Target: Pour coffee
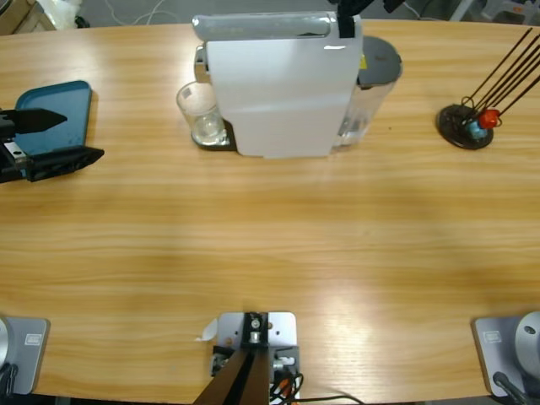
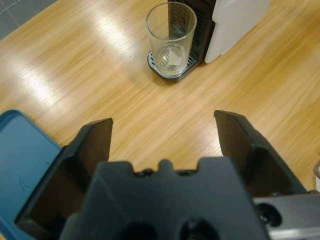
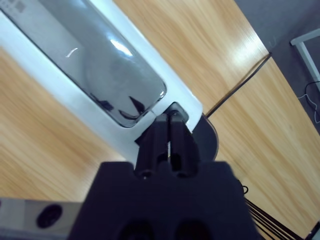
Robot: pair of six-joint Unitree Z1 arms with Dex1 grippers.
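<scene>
A white coffee machine point(image 1: 278, 93) stands at the table's far middle, with a silver lid point(image 3: 95, 70) on top. An empty clear glass point(image 1: 201, 114) stands upright on the drip tray point(image 2: 170, 70) at the machine's left side; in the left wrist view the glass point(image 2: 170, 37) is straight ahead. My left gripper point(image 1: 72, 137) is open at the table's left edge, well apart from the glass, and its jaws point(image 2: 162, 122) hold nothing. My right gripper point(image 3: 170, 120) is shut, its tips on the machine's top at the end of the lid, and it also shows in the high view point(image 1: 348, 21).
A blue tray point(image 1: 63, 110) lies under and beside the left gripper. The machine's clear water tank with a grey lid point(image 1: 378, 63) is on its right side. A dark round holder with several black sticks point(image 1: 466, 126) stands at the far right. Bare wood fills the near half.
</scene>
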